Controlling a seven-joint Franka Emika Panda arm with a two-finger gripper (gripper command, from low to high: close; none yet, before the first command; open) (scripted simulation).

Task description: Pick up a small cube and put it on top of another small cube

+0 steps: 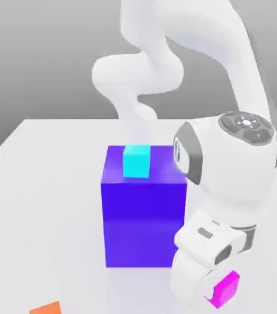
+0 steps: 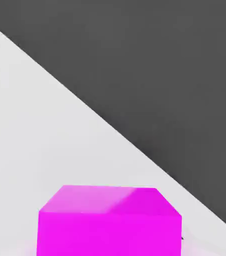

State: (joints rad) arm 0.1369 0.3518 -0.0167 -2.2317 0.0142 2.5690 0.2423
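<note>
The small cube (image 1: 228, 286) is bright magenta and is held above the white table at the exterior view's lower right, partly covered by the robot's hand. My gripper (image 1: 217, 295) is lowered right over it and shut on it. In the hand view the same magenta cube (image 2: 109, 222) sits very close, held in my gripper. A small cyan cube (image 1: 136, 161) sits on top of the big blue-violet block (image 1: 144, 221) at the middle of the table, to the exterior view's left of the hand.
A small orange cube (image 1: 46, 308) lies at the front left corner of the exterior view. The white table (image 1: 43, 184) ends close by the magenta cube, with its edge (image 2: 135, 145) against a dark floor.
</note>
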